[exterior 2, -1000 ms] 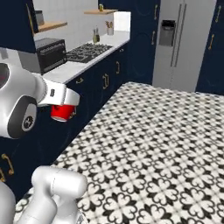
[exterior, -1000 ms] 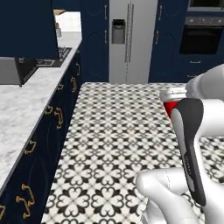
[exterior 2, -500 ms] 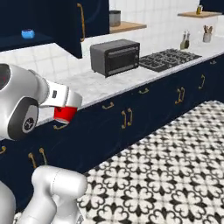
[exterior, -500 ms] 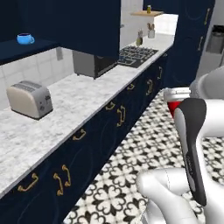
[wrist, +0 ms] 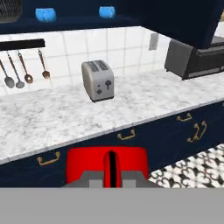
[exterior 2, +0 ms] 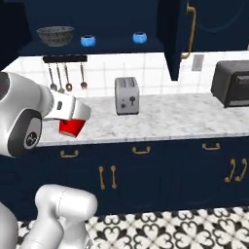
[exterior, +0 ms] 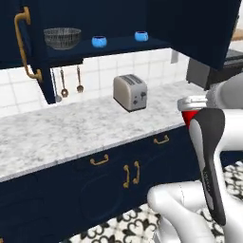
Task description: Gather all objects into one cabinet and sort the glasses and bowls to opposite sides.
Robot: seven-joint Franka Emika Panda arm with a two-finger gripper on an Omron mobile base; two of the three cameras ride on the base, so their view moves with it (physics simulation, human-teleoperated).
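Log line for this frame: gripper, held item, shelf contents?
gripper: shut on red mug | cabinet: open | shelf: grey bowl left, two blue cups right | mug: not yet shelved

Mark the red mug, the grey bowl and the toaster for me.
red mug (exterior 2: 72, 127), right base view, on its red side wall below the pincer.
grey bowl (exterior: 62, 38), left base view, on its striped outer wall.
toaster (wrist: 98, 81), hand view, on its front face.
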